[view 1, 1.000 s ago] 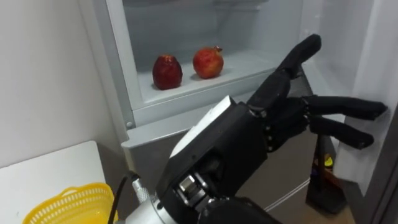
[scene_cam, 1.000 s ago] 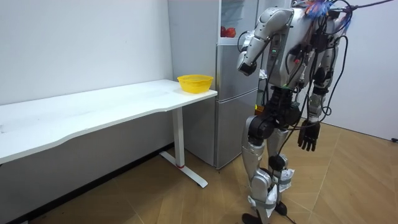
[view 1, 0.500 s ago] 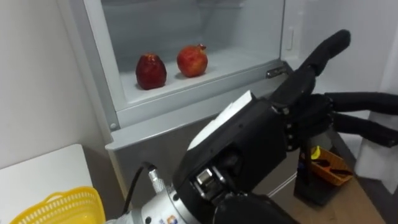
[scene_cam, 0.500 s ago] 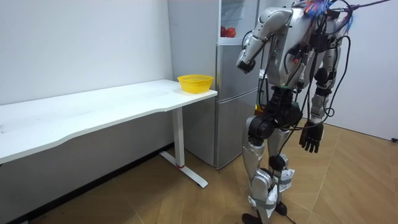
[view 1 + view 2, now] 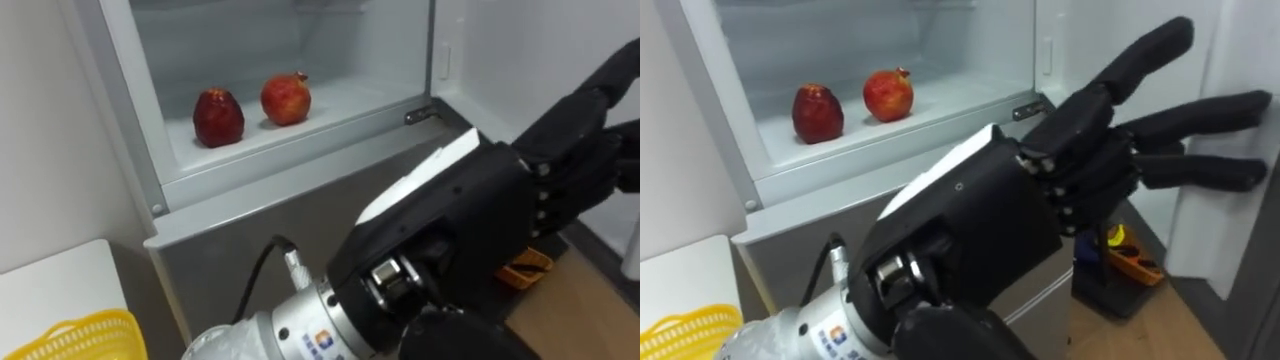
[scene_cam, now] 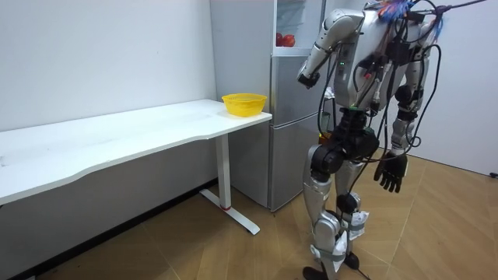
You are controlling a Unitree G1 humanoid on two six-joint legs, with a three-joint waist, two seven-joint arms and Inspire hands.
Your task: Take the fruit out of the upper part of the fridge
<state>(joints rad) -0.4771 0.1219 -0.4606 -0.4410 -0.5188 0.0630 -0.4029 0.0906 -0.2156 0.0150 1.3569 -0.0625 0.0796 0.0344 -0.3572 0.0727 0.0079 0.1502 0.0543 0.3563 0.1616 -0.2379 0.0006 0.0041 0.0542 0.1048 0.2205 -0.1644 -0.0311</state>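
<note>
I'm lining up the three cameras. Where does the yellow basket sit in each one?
Left eye view: the yellow basket is in the bottom left corner, on the white table.
Right eye view: bottom left corner again, cut by the edge.
Room view: on the table's end beside the fridge, at.
Shared landmark: the red fruits in the open upper fridge, up and right of the basket in every view.
</note>
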